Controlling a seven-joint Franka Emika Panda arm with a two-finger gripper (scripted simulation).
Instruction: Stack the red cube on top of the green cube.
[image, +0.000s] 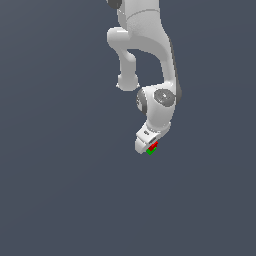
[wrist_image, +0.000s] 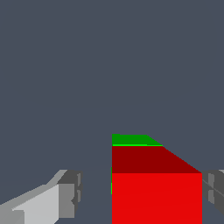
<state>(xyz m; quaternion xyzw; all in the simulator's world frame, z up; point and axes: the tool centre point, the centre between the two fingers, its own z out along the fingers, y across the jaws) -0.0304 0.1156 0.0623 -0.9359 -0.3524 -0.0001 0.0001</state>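
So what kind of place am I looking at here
Most likely a bare simulated test scene, not a real room: a flat, featureless grey floor, a smooth white robot arm, and only a red cube and a green cube beneath its claw.

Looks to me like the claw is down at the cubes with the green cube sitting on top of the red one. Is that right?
Not quite. The order is reversed: the red cube is above the green cube, which peeks out from beneath it in the wrist view. The exterior view shows red over green too. The claw is indeed down at the cubes.
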